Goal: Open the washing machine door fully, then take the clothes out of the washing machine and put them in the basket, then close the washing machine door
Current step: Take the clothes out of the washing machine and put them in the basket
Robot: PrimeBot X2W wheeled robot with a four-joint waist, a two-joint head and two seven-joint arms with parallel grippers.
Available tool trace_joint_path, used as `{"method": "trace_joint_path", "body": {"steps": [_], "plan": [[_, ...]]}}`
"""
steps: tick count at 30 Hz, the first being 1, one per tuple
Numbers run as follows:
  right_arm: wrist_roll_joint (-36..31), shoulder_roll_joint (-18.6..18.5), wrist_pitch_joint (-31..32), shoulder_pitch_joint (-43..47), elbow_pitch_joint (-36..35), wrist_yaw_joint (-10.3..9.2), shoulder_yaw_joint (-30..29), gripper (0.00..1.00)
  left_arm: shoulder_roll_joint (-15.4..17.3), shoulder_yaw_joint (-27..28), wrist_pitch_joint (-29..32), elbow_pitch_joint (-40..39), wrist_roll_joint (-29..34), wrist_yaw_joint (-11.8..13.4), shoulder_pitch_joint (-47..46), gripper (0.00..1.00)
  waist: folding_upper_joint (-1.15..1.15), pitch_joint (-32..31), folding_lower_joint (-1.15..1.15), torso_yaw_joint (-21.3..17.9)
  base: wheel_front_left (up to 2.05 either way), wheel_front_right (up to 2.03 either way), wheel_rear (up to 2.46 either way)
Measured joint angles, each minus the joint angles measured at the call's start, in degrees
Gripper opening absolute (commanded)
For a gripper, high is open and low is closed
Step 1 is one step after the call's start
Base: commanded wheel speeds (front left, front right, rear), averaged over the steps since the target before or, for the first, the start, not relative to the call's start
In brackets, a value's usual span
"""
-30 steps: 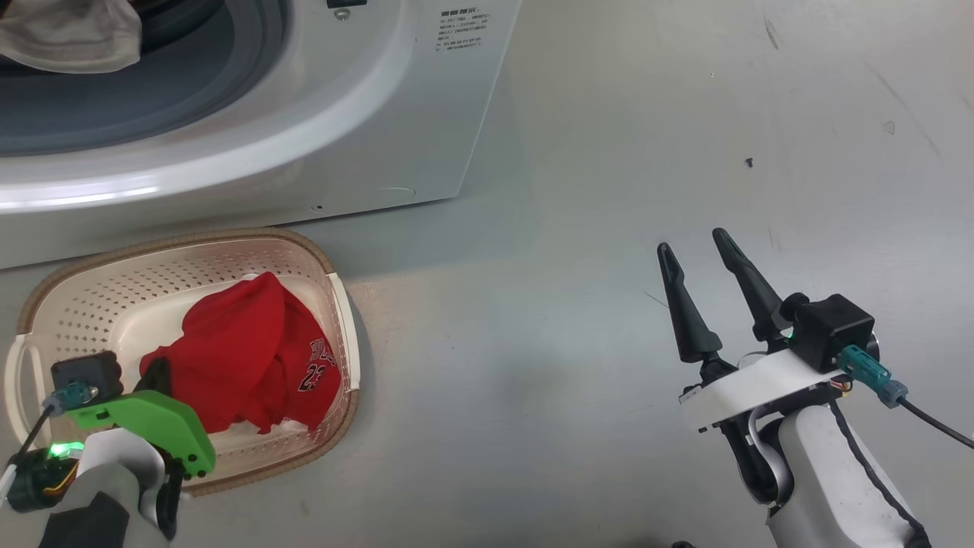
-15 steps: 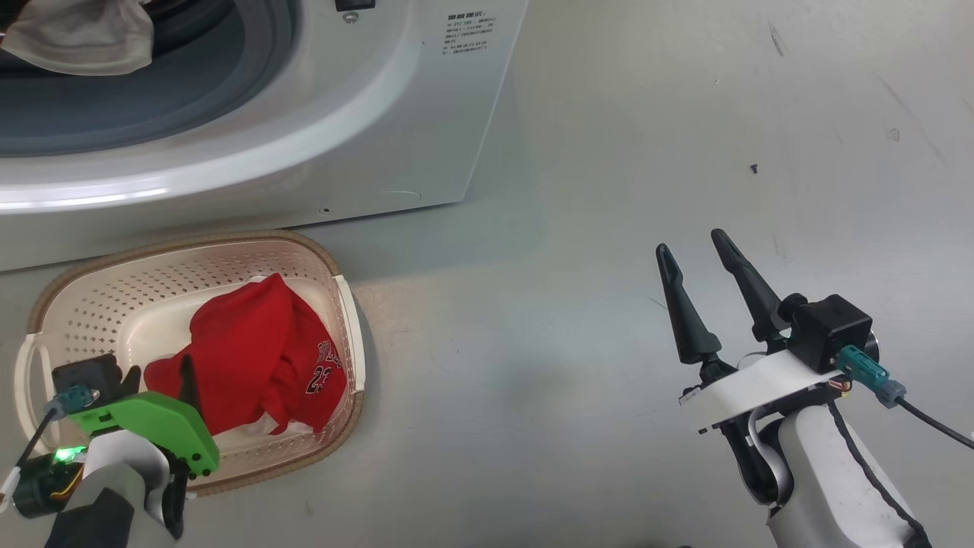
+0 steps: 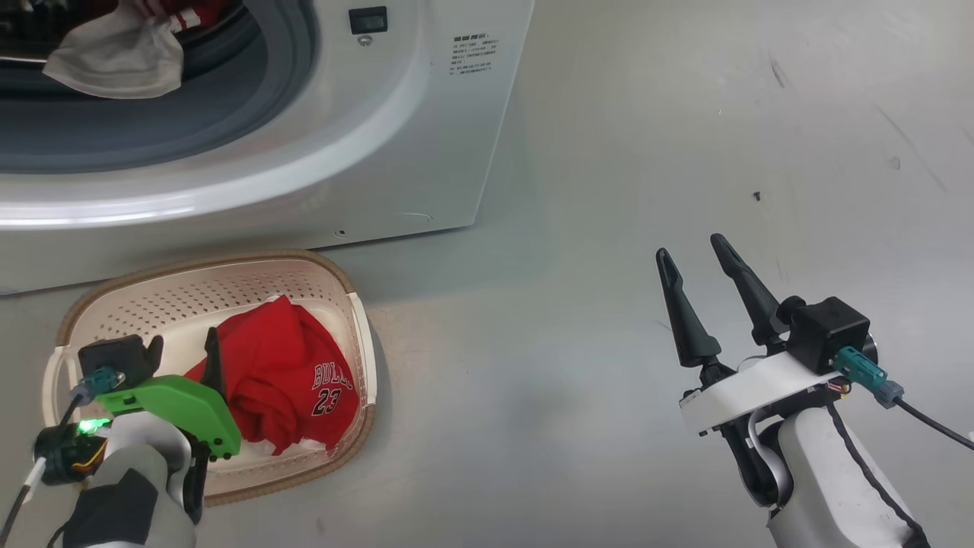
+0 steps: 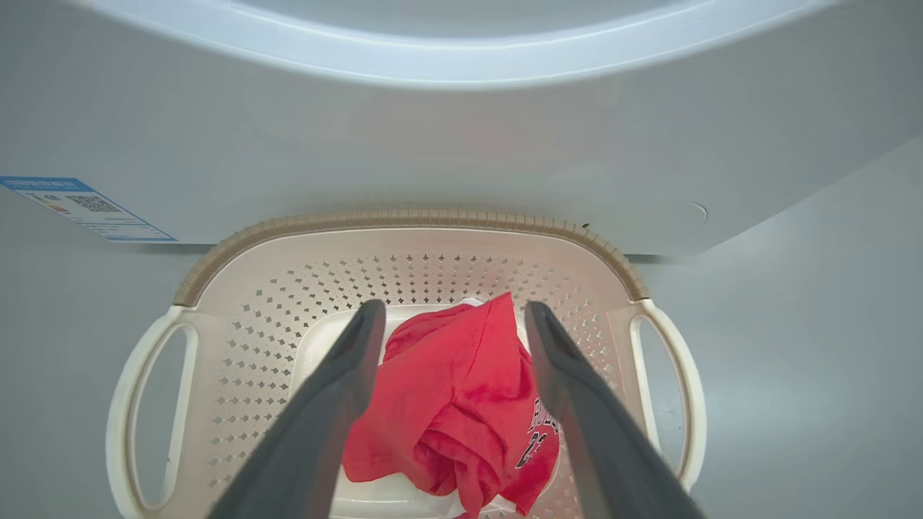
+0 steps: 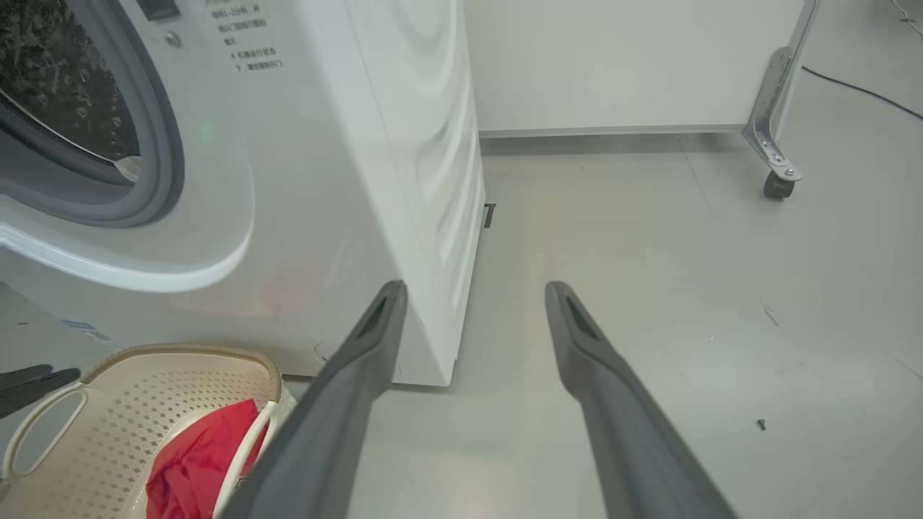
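From where I am standing, the washing machine (image 3: 426, 137) is sitting at about 11 o'clock in the head view, its grey-rimmed drum mouth gaping open. A whitish cloth (image 3: 114, 65) is hanging over the lower lip of that mouth, and a bit of red fabric (image 3: 179, 9) is peeking out just behind it at 2 o'clock of the cloth.

The basket (image 3: 190, 262) is resting on the floor (image 3: 609, 190) right in front of the machine, at about 7 o'clock in the head view. The red jersey (image 3: 281, 373) with the 23 on it is lying crumpled inside, bunched toward the basket's 3 o'clock side, with a sliver of white showing under its lower edge.

The left end effector (image 3: 185, 339) is hovering over the basket's 8 o'clock corner with its two dark fingers spread wide and gripping nothing. In the left wrist view the fingers are pointing toward 12 o'clock and straddling the jersey on either side; I cannot tell whether they are brushing the fabric. A small blue label (image 4: 86, 209) is showing on the machine's front at 10 o'clock there.

The right end effector (image 3: 689, 245) is waiting well apart from the basket, at about 4 o'clock in the head view, over bare floor. Its fingers are also standing wide and carrying nothing. A tiny dark speck (image 3: 756, 195) is lying on the floor at 1 o'clock of its fingertips.
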Motion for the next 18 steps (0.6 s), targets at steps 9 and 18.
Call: {"method": "trace_joint_path", "body": {"steps": [9,18], "plan": [[0.0,0.1,0.0,0.1,0.9,0.00,-0.7,1.00,-0.7,-3.3,-0.9,-2.1,2.8,-1.3,-1.1,1.00,0.00,-3.8,0.00,1.4,0.00,0.00,0.00],[0.1,0.2,0.0,1.7,1.5,0.00,-2.7,1.00,-0.7,-4.7,-1.4,-6.8,3.7,-2.2,-1.2,1.00,0.00,-8.7,0.00,3.2,0.00,0.00,0.00]]}}
